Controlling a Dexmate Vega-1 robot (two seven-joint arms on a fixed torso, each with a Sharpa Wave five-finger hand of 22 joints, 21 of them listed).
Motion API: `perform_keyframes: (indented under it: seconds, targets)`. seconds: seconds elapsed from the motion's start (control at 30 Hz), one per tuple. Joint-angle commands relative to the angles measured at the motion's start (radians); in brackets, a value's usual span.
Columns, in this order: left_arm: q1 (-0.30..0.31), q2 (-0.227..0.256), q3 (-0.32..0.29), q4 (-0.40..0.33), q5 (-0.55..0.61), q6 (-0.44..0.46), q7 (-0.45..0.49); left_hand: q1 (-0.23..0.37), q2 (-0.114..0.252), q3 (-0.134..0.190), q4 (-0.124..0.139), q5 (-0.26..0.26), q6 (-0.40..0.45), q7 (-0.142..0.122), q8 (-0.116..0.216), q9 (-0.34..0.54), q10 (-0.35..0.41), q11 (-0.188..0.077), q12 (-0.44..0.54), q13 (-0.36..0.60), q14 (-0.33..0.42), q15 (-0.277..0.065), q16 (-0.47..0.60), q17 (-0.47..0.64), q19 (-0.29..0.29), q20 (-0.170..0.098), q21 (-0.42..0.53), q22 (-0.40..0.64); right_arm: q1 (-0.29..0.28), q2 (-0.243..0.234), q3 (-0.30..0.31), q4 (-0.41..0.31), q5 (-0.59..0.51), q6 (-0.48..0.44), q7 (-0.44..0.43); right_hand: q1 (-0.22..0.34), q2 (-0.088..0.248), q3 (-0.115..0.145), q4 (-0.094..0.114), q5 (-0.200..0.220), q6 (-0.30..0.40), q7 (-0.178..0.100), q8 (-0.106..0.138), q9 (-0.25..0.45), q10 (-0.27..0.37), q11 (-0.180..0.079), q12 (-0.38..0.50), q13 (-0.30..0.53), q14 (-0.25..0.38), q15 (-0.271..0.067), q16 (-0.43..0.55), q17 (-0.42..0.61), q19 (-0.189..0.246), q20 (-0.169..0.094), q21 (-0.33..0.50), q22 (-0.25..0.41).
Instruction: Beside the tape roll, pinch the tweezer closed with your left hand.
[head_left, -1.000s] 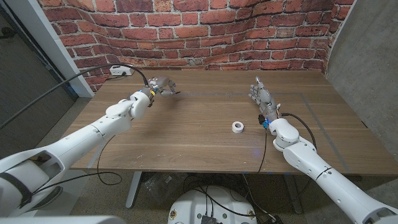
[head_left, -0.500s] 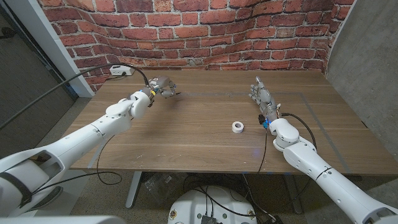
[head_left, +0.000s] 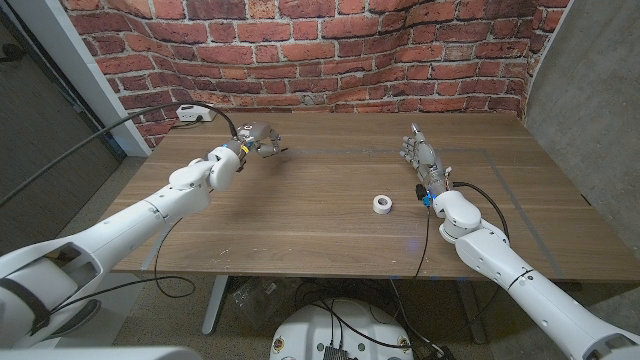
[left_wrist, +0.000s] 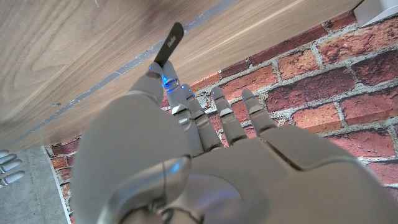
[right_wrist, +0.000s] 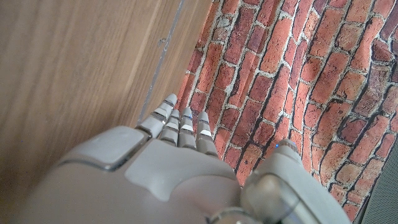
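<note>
While the left hand (head_left: 262, 136) hangs over the far left part of the table (head_left: 300, 215), it holds the tweezer (left_wrist: 168, 45) between thumb and a finger, the dark tip poking out past the fingertips in the left wrist view; whether the blades are already squeezed together cannot be told. The tape roll (head_left: 382, 204) lies on the wood well apart from that hand, nearer the right hand (head_left: 421, 157). The right hand holds nothing, its fingers straight and close together, standing on edge just beyond the roll.

Judgement: the tweezer is in hand but far from the roll. The step would go best with the pinch kept firm during the carry across, the hand low, the stop just beside the roll without nudging it, then the squeeze.

Count: one tweezer, one tape roll, two robot hands.
</note>
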Motion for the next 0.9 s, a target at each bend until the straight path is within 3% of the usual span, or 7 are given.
perform_keyframes:
  seconds: [0.03,0.7,0.9]
  targets:
    - [0.001,0.001,0.003,0.024,0.006,-0.004,0.024,0.001,-0.003,0.007,0.0,0.006,-0.007,0.007,-0.005,0.04,-0.006,-0.001,-0.001,0.003,0.0,-0.138,-0.004,0.003,0.006,0.0,0.001,0.003,-0.003,-0.001,-0.002,-0.008,-0.007,-0.004,-0.008,0.006,0.01,0.002,0.0,-0.001,0.005,0.0,-0.003,0.006,0.004,0.009,0.006,0.001,-0.002,0.008,0.0,0.003,0.0,-0.001,-0.002,0.002]
    - [-0.031,-0.02,0.058,0.12,0.065,-0.005,0.047,-0.003,-0.011,0.008,-0.002,0.005,-0.004,0.005,-0.008,0.022,-0.015,-0.001,-0.001,0.004,0.002,-0.139,-0.004,0.002,0.008,-0.002,0.003,0.003,-0.002,-0.006,-0.004,-0.021,-0.012,-0.019,-0.013,0.006,0.011,0.002,-0.001,-0.001,0.005,0.001,-0.003,0.006,0.005,0.009,0.006,0.001,-0.002,0.007,0.0,0.003,0.0,-0.001,-0.002,0.002]
    - [-0.054,-0.04,0.084,0.183,0.075,-0.021,0.062,-0.003,-0.015,0.009,-0.005,0.007,0.006,0.005,-0.007,0.012,-0.008,-0.002,0.002,0.004,0.005,-0.14,-0.003,0.001,-0.003,-0.026,-0.001,0.003,0.003,-0.007,-0.007,-0.023,-0.013,-0.028,-0.012,0.006,0.012,0.001,-0.002,-0.001,0.005,0.0,-0.003,0.006,0.005,0.009,0.006,0.001,-0.002,0.008,0.0,0.003,0.0,0.0,-0.002,0.002]
